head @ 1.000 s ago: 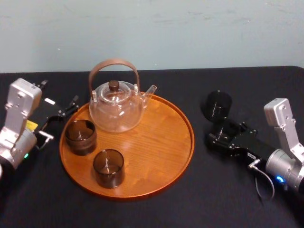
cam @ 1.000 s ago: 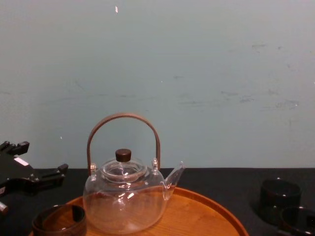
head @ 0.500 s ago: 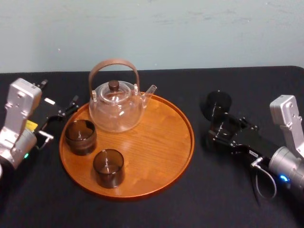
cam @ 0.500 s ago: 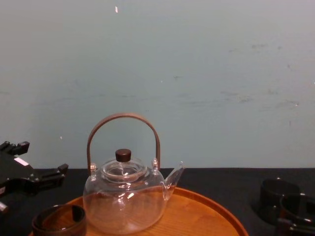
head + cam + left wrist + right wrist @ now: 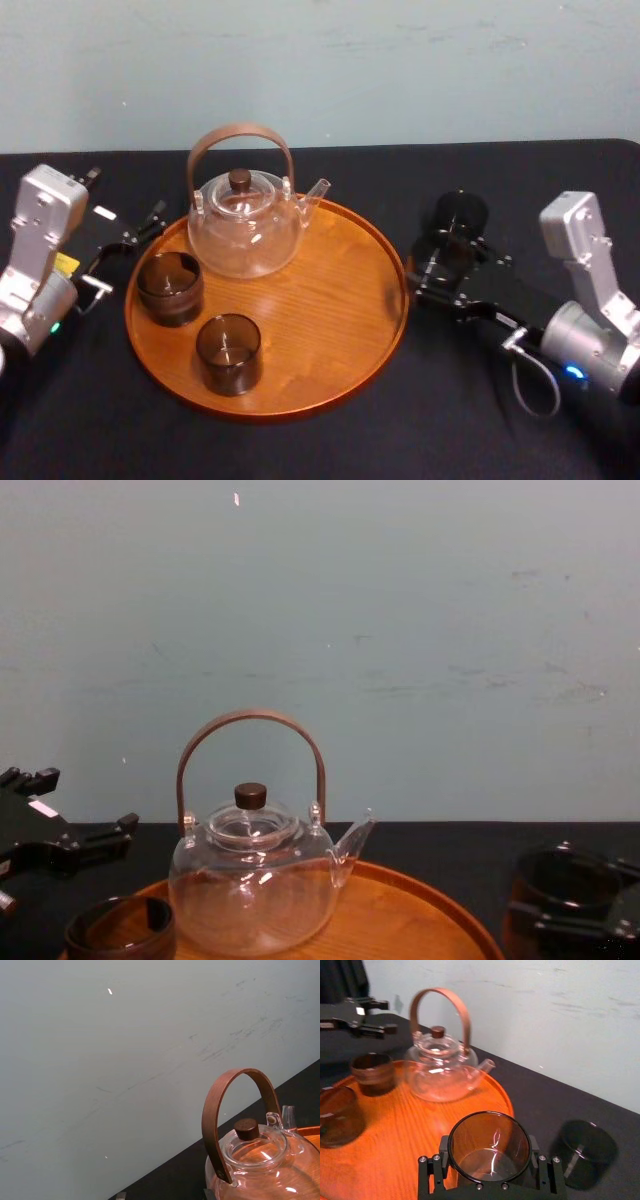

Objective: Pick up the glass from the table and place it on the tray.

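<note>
The right pincer [image 5: 445, 270] is clamped on the glass [image 5: 489, 1146], with one finger on each side of it. The glass stands upright with its open mouth up. It is just beside the right rim of the tray [image 5: 330, 310], over the black tabletop [image 5: 400, 440].

What matters most for the next move is which way the tray lies. It is on the robot's left side of the glass, very near. I think the glass only needs a short sideways trip over the low rim. The right half of the tray is bare wood, so there is room to set it down. The teapot [image 5: 245, 225] sits at the back of the tray. Two small glasses [image 5: 170, 287] stand at its left side, well apart from the spot nearest the pincer.

The right arm is the nearer one and it has the glass. The left pincer [image 5: 135, 232] waits by the left rim of the tray with its fingers apart and nothing in them.

Some things are hard to see. The bottom of the glass is cut off in the chest view, so I cannot tell if it is lifted off the tabletop or resting on it. A dark round shape [image 5: 460, 212] sits just behind the pincer. It may be another glass or only a shadow.
</note>
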You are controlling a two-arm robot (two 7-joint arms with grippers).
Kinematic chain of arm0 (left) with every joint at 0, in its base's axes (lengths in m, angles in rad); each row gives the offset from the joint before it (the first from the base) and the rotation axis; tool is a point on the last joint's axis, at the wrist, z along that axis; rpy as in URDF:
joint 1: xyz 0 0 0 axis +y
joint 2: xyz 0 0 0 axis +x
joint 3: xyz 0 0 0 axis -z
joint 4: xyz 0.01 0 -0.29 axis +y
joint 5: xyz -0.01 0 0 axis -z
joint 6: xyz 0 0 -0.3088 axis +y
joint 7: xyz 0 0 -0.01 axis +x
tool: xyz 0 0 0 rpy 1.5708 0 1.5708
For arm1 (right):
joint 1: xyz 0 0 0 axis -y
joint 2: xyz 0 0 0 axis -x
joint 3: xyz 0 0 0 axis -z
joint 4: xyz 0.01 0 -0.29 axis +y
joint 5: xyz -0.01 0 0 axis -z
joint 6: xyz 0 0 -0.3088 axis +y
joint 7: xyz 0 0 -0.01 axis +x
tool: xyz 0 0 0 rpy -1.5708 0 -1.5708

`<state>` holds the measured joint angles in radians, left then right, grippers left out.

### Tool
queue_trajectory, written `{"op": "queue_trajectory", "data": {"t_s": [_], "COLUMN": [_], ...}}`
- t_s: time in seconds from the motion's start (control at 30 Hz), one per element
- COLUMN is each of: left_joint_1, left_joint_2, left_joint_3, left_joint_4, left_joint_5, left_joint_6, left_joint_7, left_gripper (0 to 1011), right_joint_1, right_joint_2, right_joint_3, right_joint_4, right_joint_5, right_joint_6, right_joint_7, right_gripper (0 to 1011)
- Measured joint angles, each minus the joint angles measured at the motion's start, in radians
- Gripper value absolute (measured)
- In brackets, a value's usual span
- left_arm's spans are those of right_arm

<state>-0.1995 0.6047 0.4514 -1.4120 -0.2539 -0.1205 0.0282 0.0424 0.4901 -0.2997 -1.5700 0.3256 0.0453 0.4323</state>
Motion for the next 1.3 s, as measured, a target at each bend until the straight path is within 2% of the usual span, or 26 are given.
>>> {"op": "queue_trajectory", "data": {"t_s": [0.5,0.83,1.3], "left_joint_1": [0.0,0.0,0.0], "left_joint_2": [0.0,0.0,0.0], "left_joint_3": [0.0,0.0,0.0], "left_joint_4": [0.0,0.0,0.0], "left_joint_5": [0.0,0.0,0.0], "left_joint_6": [0.0,0.0,0.0], "left_joint_7": [0.0,0.0,0.0], "left_gripper": [1001,1001,1001], "right_joint_1": [0.048,0.075,0.092], "right_joint_2": [-0.052,-0.087,-0.105], "right_joint_3": [-0.114,-0.177,-0.205], "right_joint_4": [-0.01,0.027,0.07], "right_joint_5": [-0.031,-0.051,-0.066], "right_joint_6": [0.013,0.014,0.0], "right_joint_7": [0.026,0.036,0.042], "right_gripper": [900,900,900]}}
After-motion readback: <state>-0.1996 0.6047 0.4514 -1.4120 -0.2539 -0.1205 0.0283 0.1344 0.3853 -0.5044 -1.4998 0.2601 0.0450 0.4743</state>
